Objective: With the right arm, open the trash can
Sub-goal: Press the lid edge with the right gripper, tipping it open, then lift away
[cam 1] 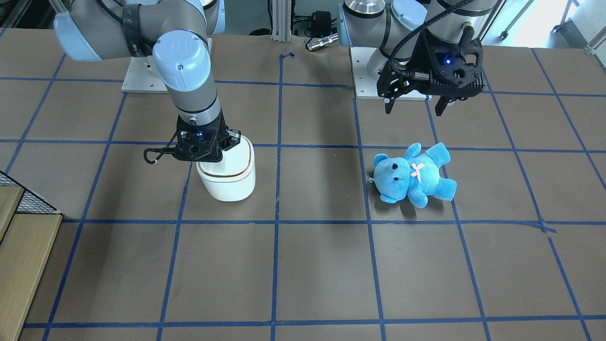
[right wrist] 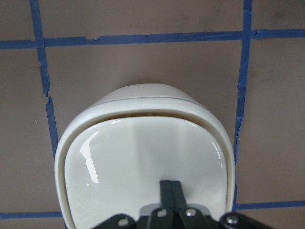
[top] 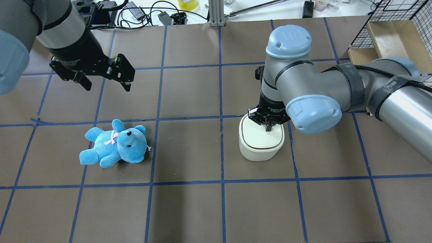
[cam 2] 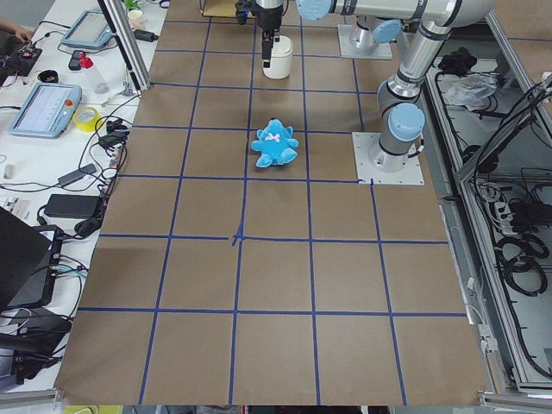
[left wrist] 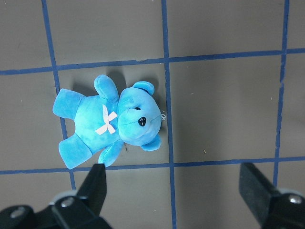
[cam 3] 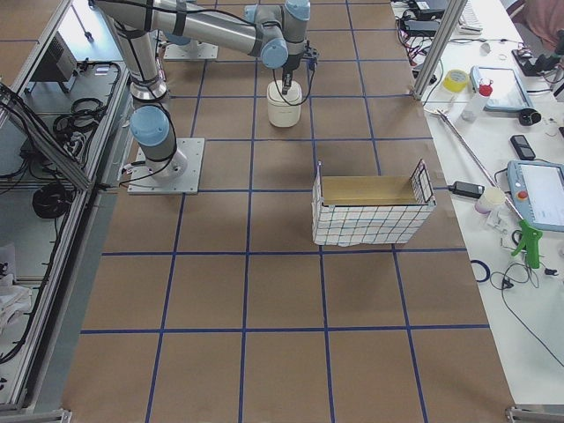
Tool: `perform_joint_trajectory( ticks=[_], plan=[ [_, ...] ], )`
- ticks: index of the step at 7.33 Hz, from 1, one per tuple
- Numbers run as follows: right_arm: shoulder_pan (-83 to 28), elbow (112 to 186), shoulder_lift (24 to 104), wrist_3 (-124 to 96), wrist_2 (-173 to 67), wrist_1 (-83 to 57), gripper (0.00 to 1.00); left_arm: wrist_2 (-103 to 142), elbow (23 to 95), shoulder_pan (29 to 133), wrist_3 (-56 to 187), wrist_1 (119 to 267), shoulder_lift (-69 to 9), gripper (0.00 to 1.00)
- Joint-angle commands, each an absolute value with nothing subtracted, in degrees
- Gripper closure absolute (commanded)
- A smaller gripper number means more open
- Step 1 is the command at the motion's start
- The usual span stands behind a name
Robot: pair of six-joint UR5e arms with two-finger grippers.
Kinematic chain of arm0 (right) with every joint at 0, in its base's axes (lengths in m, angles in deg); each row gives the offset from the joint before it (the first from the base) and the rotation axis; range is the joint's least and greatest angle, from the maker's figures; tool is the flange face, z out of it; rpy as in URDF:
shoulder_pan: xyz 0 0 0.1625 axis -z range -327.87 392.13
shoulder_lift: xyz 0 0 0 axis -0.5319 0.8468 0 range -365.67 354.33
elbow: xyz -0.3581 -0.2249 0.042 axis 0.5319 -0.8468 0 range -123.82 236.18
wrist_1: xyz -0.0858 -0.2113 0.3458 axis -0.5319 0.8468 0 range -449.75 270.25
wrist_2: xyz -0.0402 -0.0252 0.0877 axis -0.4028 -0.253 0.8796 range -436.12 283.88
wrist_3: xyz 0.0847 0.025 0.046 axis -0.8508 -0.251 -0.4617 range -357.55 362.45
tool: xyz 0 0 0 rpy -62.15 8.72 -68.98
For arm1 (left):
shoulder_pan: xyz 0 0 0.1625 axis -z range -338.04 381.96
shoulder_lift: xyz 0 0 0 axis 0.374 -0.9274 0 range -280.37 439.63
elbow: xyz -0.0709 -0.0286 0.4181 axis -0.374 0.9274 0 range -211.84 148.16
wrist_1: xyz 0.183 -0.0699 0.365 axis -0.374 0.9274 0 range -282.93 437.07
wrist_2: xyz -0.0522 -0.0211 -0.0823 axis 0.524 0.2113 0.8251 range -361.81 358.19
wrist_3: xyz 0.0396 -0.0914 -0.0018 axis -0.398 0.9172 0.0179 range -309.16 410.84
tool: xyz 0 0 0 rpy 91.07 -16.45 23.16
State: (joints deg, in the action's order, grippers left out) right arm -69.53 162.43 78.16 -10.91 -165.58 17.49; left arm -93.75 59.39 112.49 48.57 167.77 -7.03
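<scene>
Overhead exterior view, from the left: my left pincer [top: 106, 83] hangs above the table [top: 189, 209], jaws spread wide, gripping nothing. Nearer me lies the blue bear [top: 114, 145] on its back with a pink bow on its chest, well apart from that pincer. My left wrist camera looks straight down on it, beyond the two fingers [left wrist: 97, 186]. Across the middle tape line the white can [top: 260, 150] stands upright inside one grid square. Its lid [top: 256, 136], edged with a thin dark line, lies down on the can. My right arm [top: 320, 91] reaches in from the right and bends down over it. My right pincer [top: 269, 128] points straight down, jaws closed together with nothing between them, tips on the lid near one edge. The right wrist camera shows the closed fingers [right wrist: 170, 193] against the glossy lid, and a narrow gap along the lid's opposite edge. A wire crate [top: 420, 17] sits at the far right corner.
</scene>
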Motion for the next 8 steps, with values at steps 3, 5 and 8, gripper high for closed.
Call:
perform_joint_trajectory(
  ticks=[3, 5, 8],
  plan=[
    [-65.3, 143.8, 81.3, -8.6, -165.4, 3.2, 0.0, -93.7, 59.4, 112.5, 48.6, 167.8, -7.0, 0.0],
    [-59.8, 140.4, 81.5, -3.2, -165.4, 1.3, 0.0, -93.7, 59.4, 112.5, 48.6, 167.8, -7.0, 0.0],
    [-59.8, 140.4, 81.8, -3.2, -166.0, 1.1, 0.0, -93.7, 59.4, 112.5, 48.6, 167.8, -7.0, 0.0]
  ],
)
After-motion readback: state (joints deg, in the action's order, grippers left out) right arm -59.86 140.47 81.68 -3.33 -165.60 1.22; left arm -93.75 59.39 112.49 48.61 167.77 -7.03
